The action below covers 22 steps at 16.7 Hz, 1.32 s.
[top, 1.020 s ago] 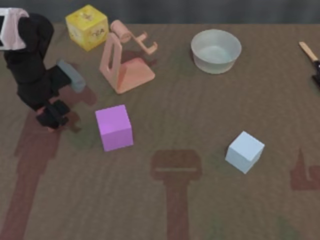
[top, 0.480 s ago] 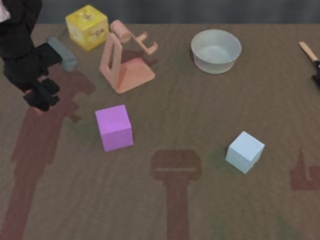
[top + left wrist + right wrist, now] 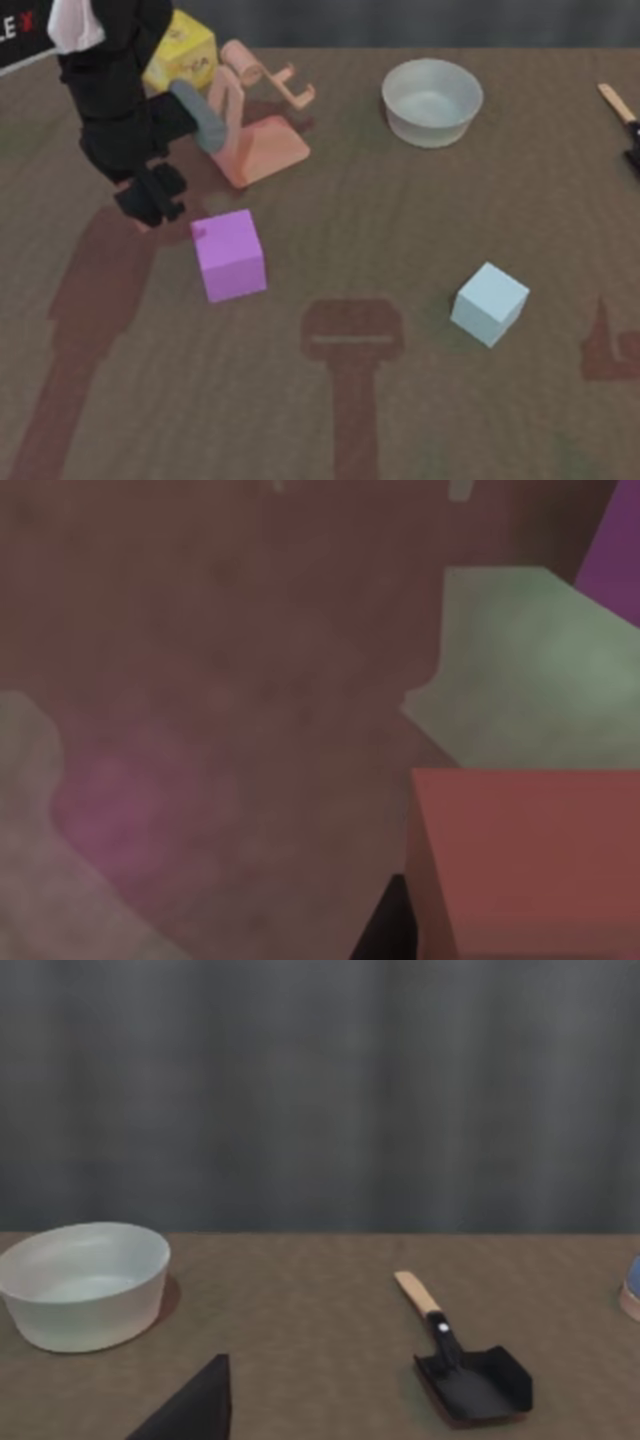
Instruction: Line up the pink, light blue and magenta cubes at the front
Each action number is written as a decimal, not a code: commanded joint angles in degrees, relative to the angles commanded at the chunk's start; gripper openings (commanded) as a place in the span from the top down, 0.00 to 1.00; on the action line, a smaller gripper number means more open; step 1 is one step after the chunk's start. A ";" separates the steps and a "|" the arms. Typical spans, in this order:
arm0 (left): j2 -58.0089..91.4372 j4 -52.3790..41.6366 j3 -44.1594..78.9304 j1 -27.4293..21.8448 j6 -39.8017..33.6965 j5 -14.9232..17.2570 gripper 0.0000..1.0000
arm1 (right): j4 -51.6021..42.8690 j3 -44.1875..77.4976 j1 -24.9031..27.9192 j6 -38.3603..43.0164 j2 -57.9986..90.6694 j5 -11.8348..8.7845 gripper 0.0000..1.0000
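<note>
yellow cube (image 3: 187,55) | pink stand (image 3: 250,125) | bowl (image 3: 432,101) | shovel (image 3: 462,1365)

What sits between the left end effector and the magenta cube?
Nothing visible. In the top view the left end effector hangs just left of the magenta cube, with only bare table between them. The pink stand sits behind, off that line.

The left hand (image 3: 150,200) is now carried rightward from the tabletop's left edge, so the magenta cube (image 3: 230,254) is found just beside it.
</note>
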 joint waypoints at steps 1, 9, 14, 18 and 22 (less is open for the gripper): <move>0.17 -0.35 0.45 -3.32 -0.91 -0.04 1.00 | 0.00 0.00 0.00 0.00 0.00 0.00 0.00; 0.60 -3.19 3.33 -36.07 -9.30 -0.06 1.00 | 0.00 0.00 0.00 0.00 0.00 0.00 0.00; -0.34 -3.38 3.97 -44.63 -12.20 -0.35 1.00 | 0.00 0.00 0.00 0.00 0.00 0.00 0.00; -0.13 -3.34 3.84 -44.49 -12.08 -0.27 1.00 | 0.00 0.00 0.00 0.00 0.00 0.00 0.00; 1.19 0.75 1.06 -44.33 -12.31 -0.36 1.00 | 0.00 0.00 0.00 0.00 0.00 0.00 0.00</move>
